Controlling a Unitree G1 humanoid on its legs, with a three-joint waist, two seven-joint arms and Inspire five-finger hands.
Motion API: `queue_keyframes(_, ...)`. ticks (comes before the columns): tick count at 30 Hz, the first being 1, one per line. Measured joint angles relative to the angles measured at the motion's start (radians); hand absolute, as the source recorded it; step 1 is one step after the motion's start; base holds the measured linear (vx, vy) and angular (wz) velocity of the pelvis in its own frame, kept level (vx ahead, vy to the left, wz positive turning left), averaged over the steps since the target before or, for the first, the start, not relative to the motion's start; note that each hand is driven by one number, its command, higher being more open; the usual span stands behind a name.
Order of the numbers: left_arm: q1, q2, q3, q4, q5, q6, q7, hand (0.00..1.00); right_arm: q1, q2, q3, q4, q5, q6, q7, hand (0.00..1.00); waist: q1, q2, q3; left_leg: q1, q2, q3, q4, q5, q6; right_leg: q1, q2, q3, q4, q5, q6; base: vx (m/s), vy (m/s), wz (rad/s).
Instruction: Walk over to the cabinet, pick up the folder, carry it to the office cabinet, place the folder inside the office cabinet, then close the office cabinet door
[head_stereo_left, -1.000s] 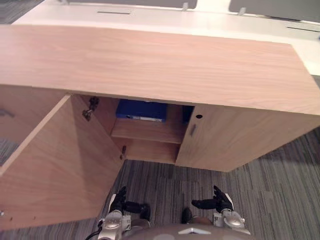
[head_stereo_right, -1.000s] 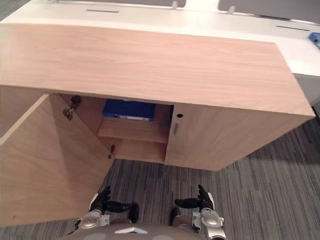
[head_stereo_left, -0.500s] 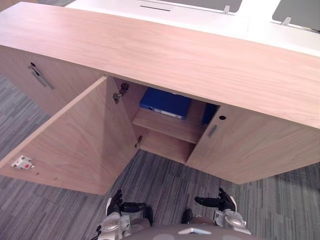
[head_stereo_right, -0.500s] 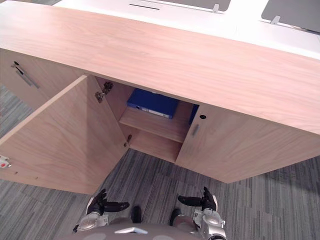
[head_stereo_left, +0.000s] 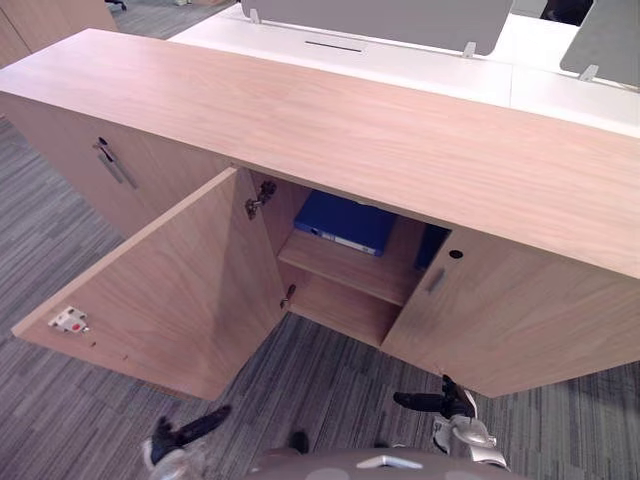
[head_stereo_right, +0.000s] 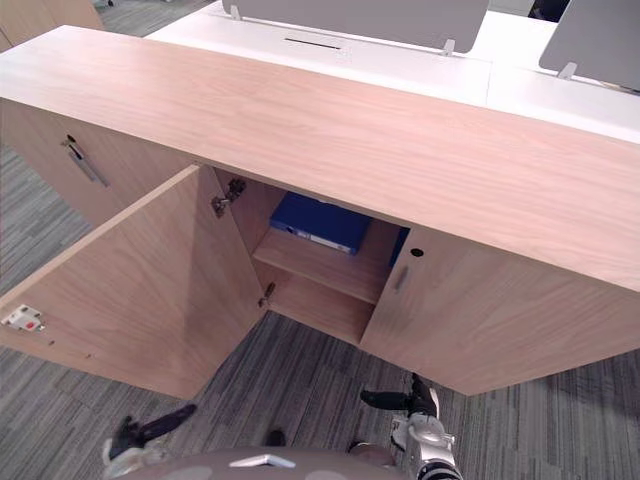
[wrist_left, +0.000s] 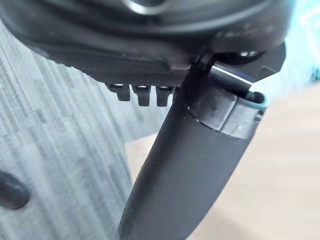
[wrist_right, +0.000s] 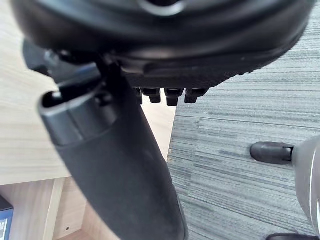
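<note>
The left hand (head_stereo_left: 172, 438) hangs low over the striped grey carpet (head_stereo_left: 330, 390), fingers stretched out loosely and holding nothing. It is just in front of the bottom corner of the open cabinet door (head_stereo_left: 170, 290). The right hand (head_stereo_left: 447, 403) hangs low as well, near the foot of the closed door (head_stereo_left: 510, 310). Its thumb points across towards the left and its fingers are relaxed and empty.

The open door swings out to the left on its hinge (head_stereo_left: 262, 195), with a small white catch (head_stereo_left: 68, 320) near its free edge. Behind it, inside the office cabinet (head_stereo_left: 330, 130), the blue folder (head_stereo_left: 346, 222) lies flat on the upper shelf (head_stereo_left: 350, 272). A second blue item (head_stereo_left: 432, 245) stands just to its right, partly hidden by the closed door's edge. Further left, another closed door carries a metal handle (head_stereo_left: 115, 163). Beyond the cabinet's long wooden top stands a white table (head_stereo_left: 420, 70) with grey screens (head_stereo_left: 390, 20) on it.
</note>
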Motion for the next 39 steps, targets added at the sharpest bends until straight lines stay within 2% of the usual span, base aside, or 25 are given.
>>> queue_keyframes(7,0.028,0.113,0.085,-0.224,-0.043,-0.025,0.024,1.00,0.007,-0.019,0.003,0.000,0.000,0.000,-0.018,1.00,0.029,0.011,-0.006,0.001,0.002,-0.018,-0.007,0.003,-0.002,0.007,0.007,-0.002,-0.009,-0.003,-0.006,-0.01,-0.021,0.06)
queue_keyframes(12,0.015,0.148,0.084,-0.336,-0.039,-0.046,0.027,1.00,0.007,-0.020,0.004,-0.005,0.000,0.000,-0.017,1.00,0.047,0.017,-0.008,-0.002,0.004,-0.029,-0.007,0.003,-0.002,0.009,0.011,0.008,-0.009,-0.006,-0.011,0.02,-0.023,0.08)
queue_keyframes(17,-0.004,0.149,0.073,-0.433,-0.021,-0.054,0.025,1.00,0.009,-0.021,0.006,-0.007,0.000,0.000,-0.011,1.00,0.048,0.018,-0.008,-0.003,0.003,-0.038,-0.007,0.003,-0.002,0.012,0.012,0.034,-0.011,-0.007,-0.012,0.00,-0.009,0.05)
queue_keyframes(29,-0.005,0.160,-0.035,-0.536,-0.021,-0.067,-0.006,1.00,0.039,-0.024,0.041,-0.026,-0.001,0.001,0.015,1.00,0.050,0.018,-0.008,-0.001,0.006,-0.024,-0.007,0.002,-0.003,0.007,0.016,0.063,-0.013,-0.007,-0.012,0.00,-0.005,-0.03)
queue_keyframes(33,0.042,0.152,-0.074,-0.583,-0.022,-0.071,-0.019,1.00,0.049,-0.026,0.041,-0.026,-0.022,0.005,0.025,1.00,0.055,0.015,-0.009,-0.001,0.005,-0.024,-0.007,0.002,-0.003,0.007,0.016,0.065,-0.013,-0.007,-0.012,0.00,0.000,0.00)
queue_keyframes(39,0.128,0.083,-0.139,-0.678,-0.025,-0.102,-0.037,1.00,0.049,-0.026,0.041,-0.026,-0.034,0.010,0.031,1.00,0.077,0.016,-0.009,-0.001,0.005,-0.024,-0.007,0.002,-0.003,0.007,0.015,0.065,-0.012,-0.007,-0.012,0.00,0.000,0.00)
